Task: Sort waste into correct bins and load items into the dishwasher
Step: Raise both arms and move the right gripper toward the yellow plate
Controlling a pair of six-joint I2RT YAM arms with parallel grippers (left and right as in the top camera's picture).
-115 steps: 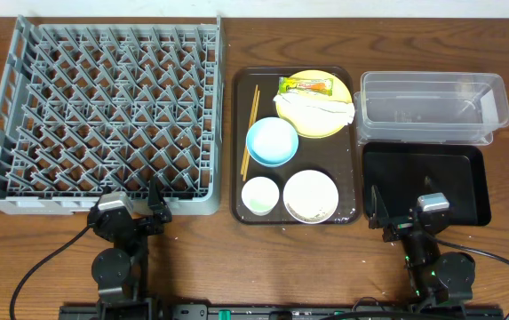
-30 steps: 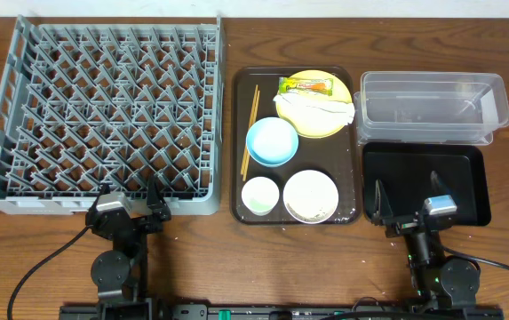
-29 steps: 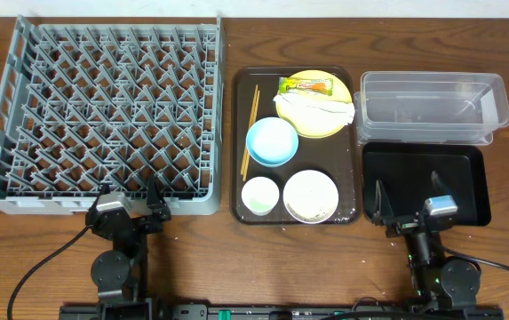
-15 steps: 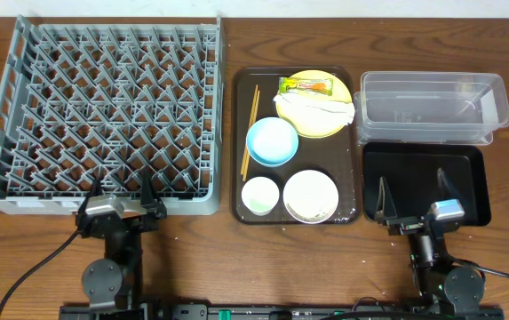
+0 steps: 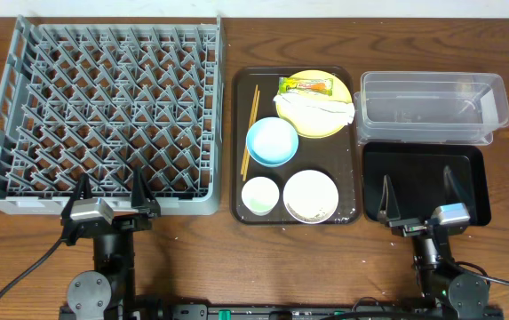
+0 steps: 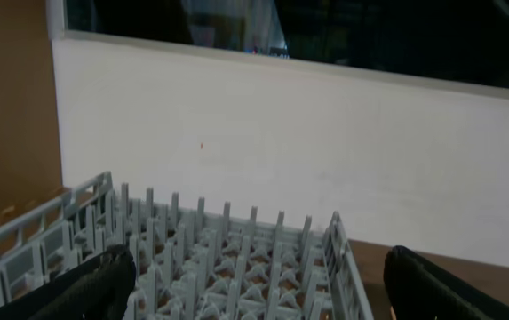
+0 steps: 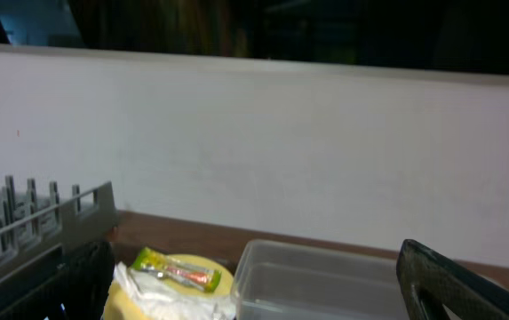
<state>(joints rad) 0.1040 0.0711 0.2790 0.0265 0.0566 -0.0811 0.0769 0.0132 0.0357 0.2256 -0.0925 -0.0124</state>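
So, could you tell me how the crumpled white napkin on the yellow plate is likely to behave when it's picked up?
The napkin looks like thin crumpled paper, so it is probably very light and floppy, and should squash when gripped rather than resist. The snack wrapper lies close beside it on the yellow plate, so lifting the napkin might nudge it.

Overhead top-down, wrist views low, sharing rack

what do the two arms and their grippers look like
Both arms are black, with round joint housings. The left gripper and right gripper each have two dark, tapered fingers mounted on a small silver-grey block. A thin black cable trails from each arm.
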